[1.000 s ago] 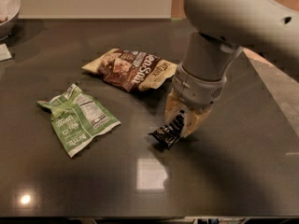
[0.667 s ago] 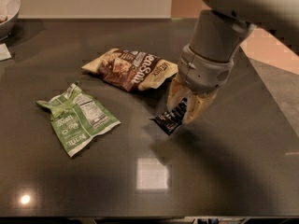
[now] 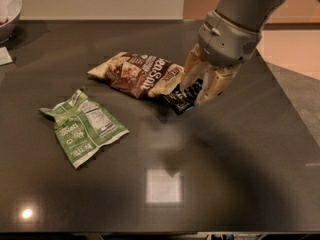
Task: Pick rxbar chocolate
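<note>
The rxbar chocolate (image 3: 181, 99), a small slim black glossy wrapper with white lettering, hangs tilted between my gripper's cream fingers, lifted clear of the dark table. My gripper (image 3: 198, 91) is at the centre right of the view, shut on the bar's upper end, just right of the brown-and-cream snack bag (image 3: 136, 73). The bar's top part is hidden behind the fingers (image 3: 216, 85).
A green-and-white snack bag (image 3: 84, 127) lies on the dark glossy table (image 3: 240, 174) at the left. A bowl (image 3: 9, 11) stands at the far left corner, with a white card (image 3: 5, 56) below it. The table's right edge runs near my arm.
My gripper has risen and moved up and away from the table's front with the bar in it. The bar has left the table surface. Both snack bags have stayed put.
</note>
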Robot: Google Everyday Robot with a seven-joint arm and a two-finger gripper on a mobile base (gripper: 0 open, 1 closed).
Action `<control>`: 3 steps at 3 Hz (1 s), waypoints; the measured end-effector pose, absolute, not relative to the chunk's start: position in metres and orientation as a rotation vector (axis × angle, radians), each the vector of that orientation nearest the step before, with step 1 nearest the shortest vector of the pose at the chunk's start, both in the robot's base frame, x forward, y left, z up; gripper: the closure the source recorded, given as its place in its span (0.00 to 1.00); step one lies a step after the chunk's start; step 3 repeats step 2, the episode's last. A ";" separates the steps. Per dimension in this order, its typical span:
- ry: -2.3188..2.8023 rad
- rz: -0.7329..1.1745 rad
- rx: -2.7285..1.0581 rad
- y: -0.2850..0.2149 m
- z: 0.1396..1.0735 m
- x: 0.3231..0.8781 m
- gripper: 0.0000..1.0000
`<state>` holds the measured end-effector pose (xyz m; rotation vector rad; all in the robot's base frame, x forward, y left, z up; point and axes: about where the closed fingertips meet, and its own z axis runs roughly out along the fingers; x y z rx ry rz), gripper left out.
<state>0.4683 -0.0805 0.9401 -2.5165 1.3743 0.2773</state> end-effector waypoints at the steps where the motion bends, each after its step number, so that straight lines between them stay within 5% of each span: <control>1: 1.350 0.283 -2.479 -0.078 0.961 0.466 1.00; 3: 1.342 0.251 -2.451 -0.073 0.962 0.474 1.00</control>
